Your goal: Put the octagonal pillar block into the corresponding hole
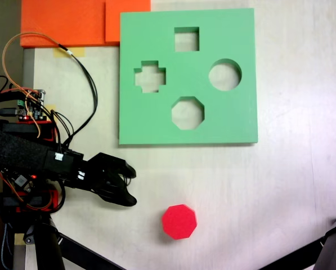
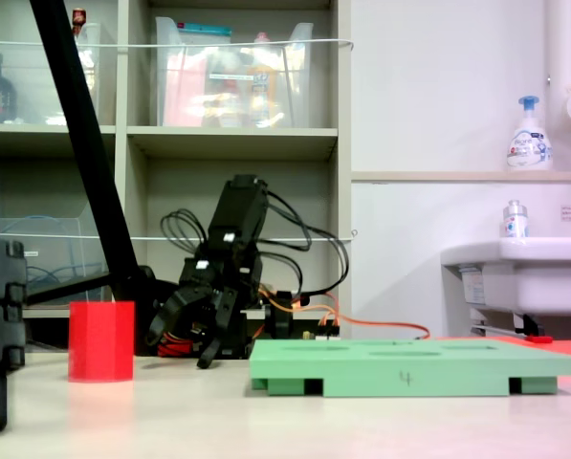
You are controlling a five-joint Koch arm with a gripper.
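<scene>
The octagonal pillar block is bright red and stands upright on the pale table, near the bottom edge of a fixed view; from the side it is a short red column. The corresponding hole is the eight-sided cutout in the lower middle of the green foam board, which lies flat. My black gripper hangs to the left of the block and below the board's lower left corner. It is open with nothing between its fingers, and a clear gap separates it from the block.
Orange foam sheets lie at the board's upper left. The arm's base, circuit board and looping cables sit at the left edge. Black tripod legs cross the bottom corners. A white sink stands behind the board.
</scene>
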